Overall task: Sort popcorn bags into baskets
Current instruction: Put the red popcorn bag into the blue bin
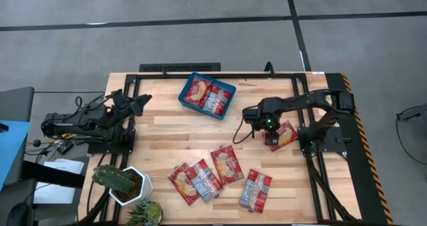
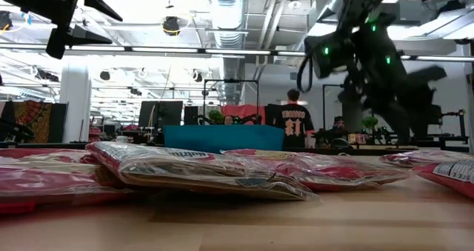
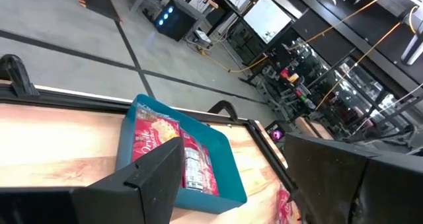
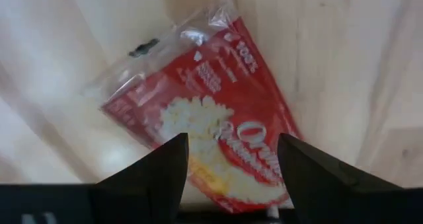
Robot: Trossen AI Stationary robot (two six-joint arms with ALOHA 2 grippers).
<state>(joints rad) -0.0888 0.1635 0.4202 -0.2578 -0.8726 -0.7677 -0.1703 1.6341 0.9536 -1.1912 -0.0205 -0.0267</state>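
A teal basket (image 1: pixel 207 97) at the table's far middle holds two red popcorn bags (image 1: pixel 197 91); the left wrist view shows this basket (image 3: pixel 225 159) too. Several more bags (image 1: pixel 227 164) lie flat near the table's near edge. One bag (image 1: pixel 287 135) lies flat by the right arm's base. My right gripper (image 1: pixel 272 138) hovers over this bag (image 4: pixel 218 128), pointing down, fingers open on either side of it and apart from it. My left gripper (image 1: pixel 143 102) is open, raised at the table's far left, pointing toward the basket.
A white pot with a cactus (image 1: pixel 123 183) and a second small plant (image 1: pixel 143 213) stand at the near left corner. Black arm frames stand on the left and right sides. Bare wood (image 1: pixel 180 136) lies between basket and near bags. A person (image 2: pixel 294 121) stands far behind the table.
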